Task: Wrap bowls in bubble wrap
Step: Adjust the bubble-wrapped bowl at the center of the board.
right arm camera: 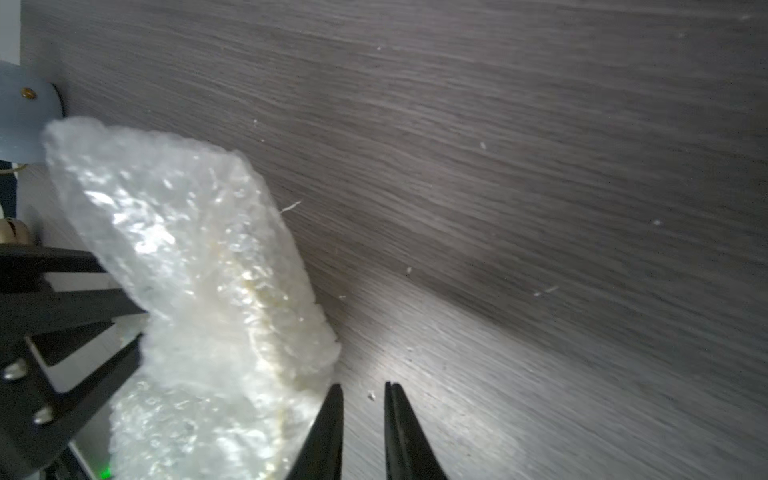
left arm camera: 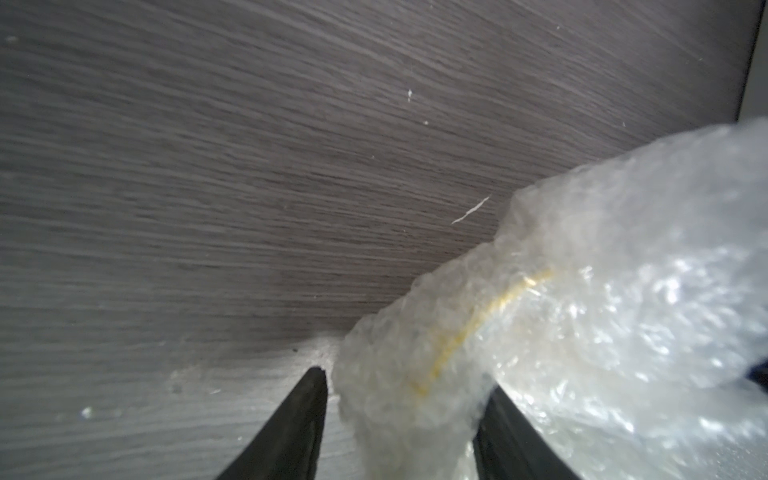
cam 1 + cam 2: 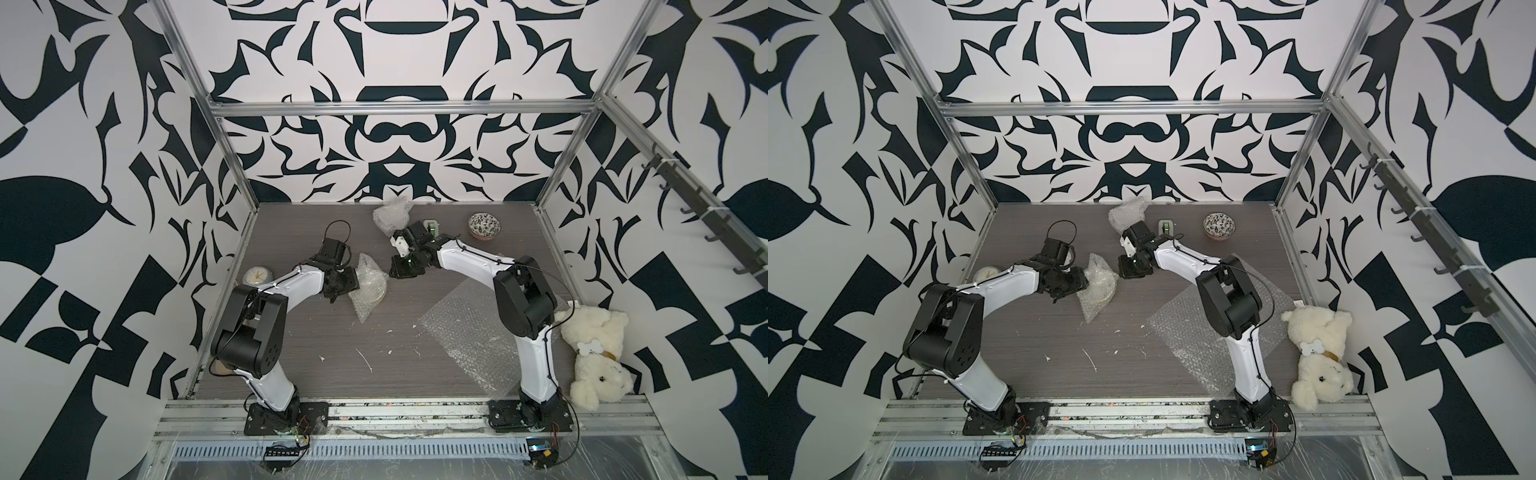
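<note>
Our main thing is the small pale ceramic bowl with a yellow edge [image 2: 494, 307], bundled in a clear bubbled plastic sheet [image 2: 623, 291]. This bundle [image 3: 368, 286] sits in front of the white tape dispenser [image 3: 1166, 226], off toward the left arm's side. The left gripper [image 2: 405, 380] is clamped on the bundle, with wrap filling the gap between its black fingers. The right gripper [image 1: 362, 386] sits just beside the bundle, jaws a little apart with only the dark wood-grain tabletop [image 3: 332, 353] between them.

So we reckon we're finishing bowl number two. A crumpled bubble-wrap parcel [image 3: 390, 216] lies just beside the dispenser by the back wall, and the black-and-white floral bowl [image 3: 484, 226] stands bare near the dispenser's other side. A flat bubble-wrap sheet [image 3: 465, 328] lies well in front of the dispenser, toward the right arm's base.

Next up, probably: tuck or tape the loose ends without the wrap springing open, then fetch the floral bowl.
</note>
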Motion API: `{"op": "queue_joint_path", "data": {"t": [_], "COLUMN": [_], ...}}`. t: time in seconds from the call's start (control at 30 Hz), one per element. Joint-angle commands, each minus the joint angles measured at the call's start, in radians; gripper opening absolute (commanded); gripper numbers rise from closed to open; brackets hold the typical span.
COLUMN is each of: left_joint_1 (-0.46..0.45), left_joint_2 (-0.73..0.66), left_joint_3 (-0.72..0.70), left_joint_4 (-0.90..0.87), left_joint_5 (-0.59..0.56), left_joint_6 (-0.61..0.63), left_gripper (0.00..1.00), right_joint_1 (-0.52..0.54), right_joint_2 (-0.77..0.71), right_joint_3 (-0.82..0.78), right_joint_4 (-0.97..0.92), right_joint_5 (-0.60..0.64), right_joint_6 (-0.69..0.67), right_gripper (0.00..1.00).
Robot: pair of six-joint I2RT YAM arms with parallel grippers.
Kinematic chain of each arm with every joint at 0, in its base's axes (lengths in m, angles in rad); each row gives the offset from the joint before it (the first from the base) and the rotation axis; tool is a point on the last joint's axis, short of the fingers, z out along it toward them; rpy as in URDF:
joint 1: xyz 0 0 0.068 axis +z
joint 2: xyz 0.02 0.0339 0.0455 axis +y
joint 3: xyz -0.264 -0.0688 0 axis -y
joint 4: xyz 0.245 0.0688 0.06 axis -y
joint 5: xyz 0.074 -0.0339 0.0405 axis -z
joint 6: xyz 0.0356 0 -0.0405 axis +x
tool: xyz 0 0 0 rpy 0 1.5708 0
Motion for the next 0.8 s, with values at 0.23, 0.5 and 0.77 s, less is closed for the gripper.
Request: {"op": "queue_joint_path", "data": {"t": [0.23,0.5,0.77], "left_joint_1": [0.006,0.006,0.000], "left_joint_2": [0.001,0.015,0.016], "left_joint_3": [0.051,0.064,0.050], "left_joint_4": [-0.060,-0.060,-0.047], "left_joint_5": [-0.023,-0.024,-0.016], "left_joint_6": [0.033,0.037,0.017], "left_gripper": [0.58,0.58,0.58], "right_joint_1": [-0.001,0.107,0.106], "right_joint_2": [-0.161,-0.067,0.130], "right_joint_3": [0.033,0.159,0.189], "right_joint_4": [-0.052,-0.087,-0.009], "right_joint_5": [-0.059,-0.111,-0.085], "right_joint_6": [-0.064,-0.101,-0.072], "right_gripper": [0.27,0.24,0.19]}}
